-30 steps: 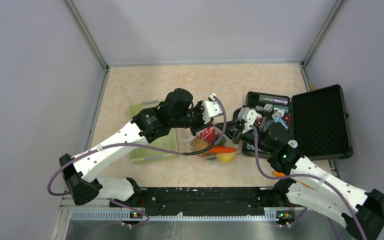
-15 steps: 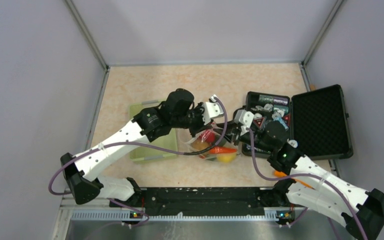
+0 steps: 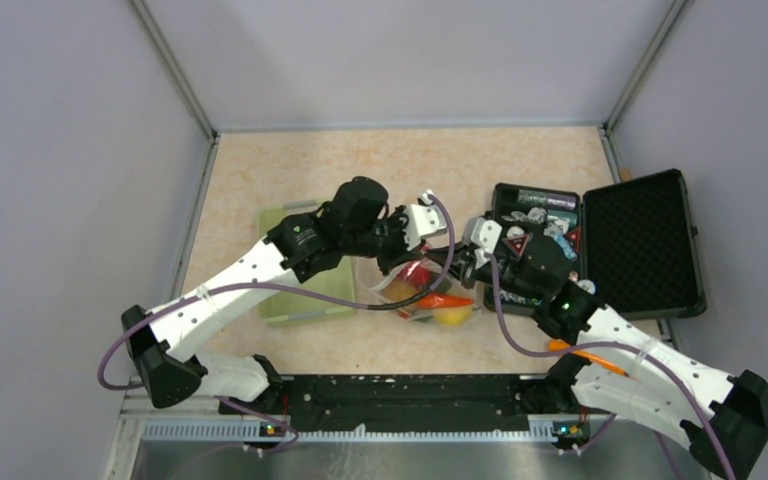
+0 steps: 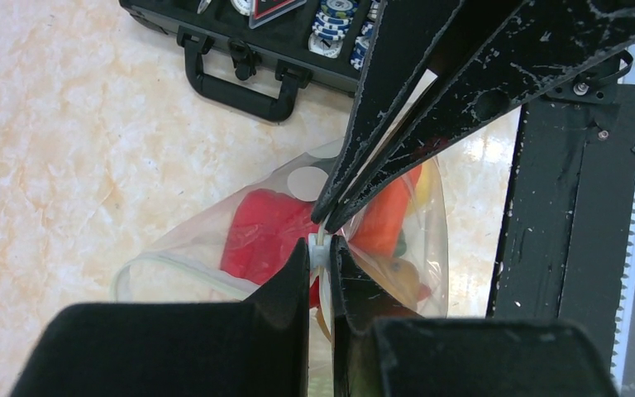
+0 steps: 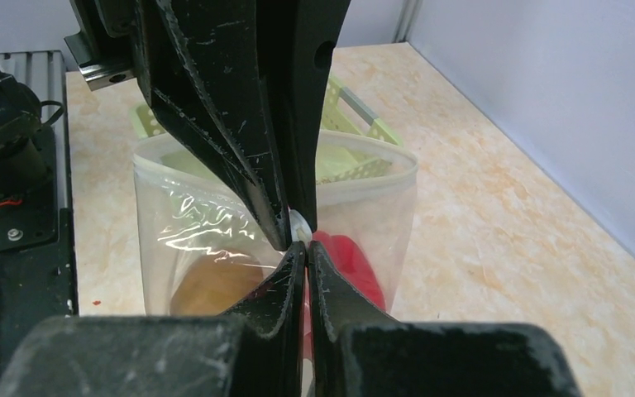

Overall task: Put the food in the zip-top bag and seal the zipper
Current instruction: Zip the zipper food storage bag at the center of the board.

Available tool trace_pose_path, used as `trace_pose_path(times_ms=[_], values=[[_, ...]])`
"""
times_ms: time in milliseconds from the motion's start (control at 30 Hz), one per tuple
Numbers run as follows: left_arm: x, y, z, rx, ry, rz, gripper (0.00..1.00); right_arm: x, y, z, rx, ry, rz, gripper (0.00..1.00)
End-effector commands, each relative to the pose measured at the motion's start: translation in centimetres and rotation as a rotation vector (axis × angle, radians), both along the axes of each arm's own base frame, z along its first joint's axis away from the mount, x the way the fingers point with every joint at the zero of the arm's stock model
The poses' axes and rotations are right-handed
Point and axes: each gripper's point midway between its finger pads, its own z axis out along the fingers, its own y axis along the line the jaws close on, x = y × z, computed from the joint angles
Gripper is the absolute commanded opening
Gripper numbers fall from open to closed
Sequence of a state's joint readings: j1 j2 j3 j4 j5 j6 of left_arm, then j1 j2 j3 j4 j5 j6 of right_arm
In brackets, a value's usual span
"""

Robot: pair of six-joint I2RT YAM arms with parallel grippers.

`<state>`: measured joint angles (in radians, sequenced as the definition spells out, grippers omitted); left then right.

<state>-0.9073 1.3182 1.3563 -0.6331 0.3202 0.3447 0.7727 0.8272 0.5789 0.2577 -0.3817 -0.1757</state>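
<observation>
Pinching the zipper point(image 5: 299, 222), left gripper point(image 4: 320, 251) and right gripper point(image 5: 302, 251) meet tip to tip, both clenched. Red and orange food point(image 4: 263, 233) sits inside the zip-top bag point(image 5: 174, 223).

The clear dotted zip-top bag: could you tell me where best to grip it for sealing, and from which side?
Take the whitish zipper strip along the mouth of the clear dotted bag, coming from the mouth end with a finger on each face: it is a thin rim, while the toy food bulges the body. The left gripper and right gripper pinch it so.
</observation>
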Motion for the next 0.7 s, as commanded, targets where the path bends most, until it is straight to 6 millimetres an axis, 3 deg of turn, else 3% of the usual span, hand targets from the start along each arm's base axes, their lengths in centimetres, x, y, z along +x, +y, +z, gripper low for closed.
trace_pose_path(times_ms=[0, 133, 500, 667], values=[[0.2, -0.4, 2.5, -0.064, -0.047, -0.002, 0.00, 0.4, -0.6, 3.8, 0.074, -0.087, -0.069, 0.00], [0.3, -0.1, 2.6, -0.071, -0.045, 0.021, 0.00, 1.5, -1.7, 3.9, 0.075, -0.091, -0.177, 0.00], [1.4, 0.9, 1.1, -0.008, -0.053, 0.096, 0.00, 1.5, -2.1, 4.7, 0.110, -0.117, -0.221, 0.00], [2.0, 1.5, 1.3, -0.007, -0.078, 0.141, 0.00, 1.1, -2.7, 5.2, 0.129, -0.123, -0.225, 0.00]])
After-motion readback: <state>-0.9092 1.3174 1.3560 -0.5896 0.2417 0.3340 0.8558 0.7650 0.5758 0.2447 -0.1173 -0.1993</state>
